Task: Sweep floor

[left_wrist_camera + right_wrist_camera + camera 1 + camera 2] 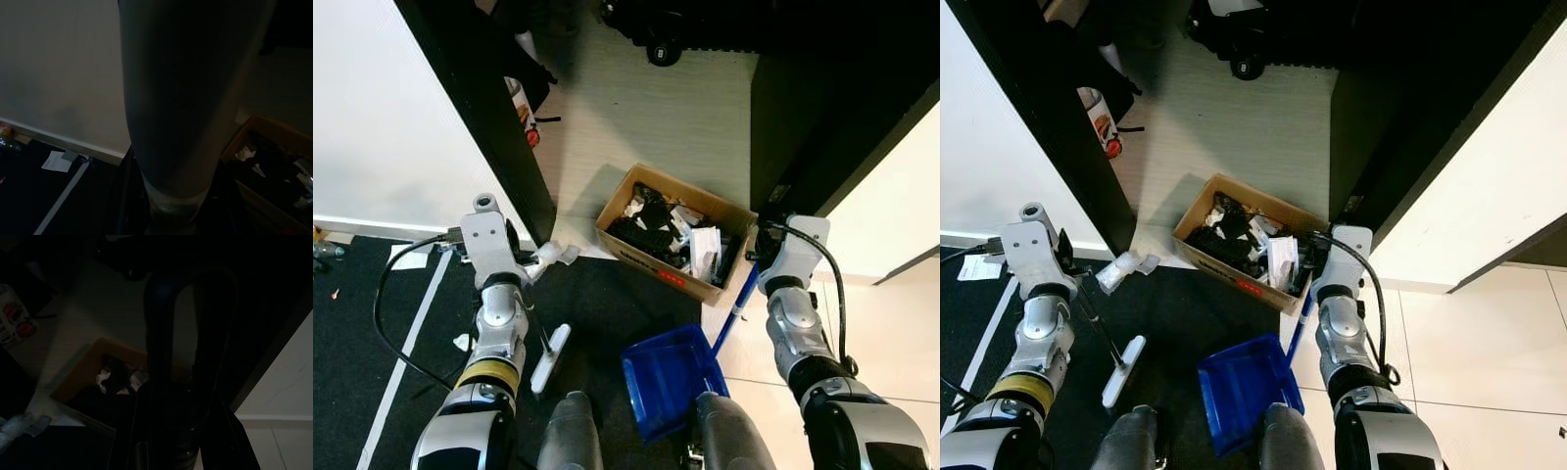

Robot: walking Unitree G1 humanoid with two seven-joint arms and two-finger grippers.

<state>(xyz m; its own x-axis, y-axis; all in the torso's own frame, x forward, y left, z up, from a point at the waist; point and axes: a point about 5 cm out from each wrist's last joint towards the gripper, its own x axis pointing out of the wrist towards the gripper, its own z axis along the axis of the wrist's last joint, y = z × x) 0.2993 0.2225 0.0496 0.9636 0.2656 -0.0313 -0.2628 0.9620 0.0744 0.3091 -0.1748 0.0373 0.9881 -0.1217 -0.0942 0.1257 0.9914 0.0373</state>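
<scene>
L gripper (522, 257) is grasping the broom handle (536, 318), its white head (550, 357) resting on the dark mat. R gripper (756, 257) is clenching the blue dustpan's (671, 377) pole beside the cardboard box (674, 230) of trash. A crumpled plastic bottle (554, 255) is lying nr the L gripper.

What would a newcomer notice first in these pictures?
Probably the bright blue dustpan on the dark mat between the robot's arms, its long handle rising toward the right gripper. Just beyond it stands an open cardboard box full of black and white scraps, and a white brush lies beside the left arm.
</scene>
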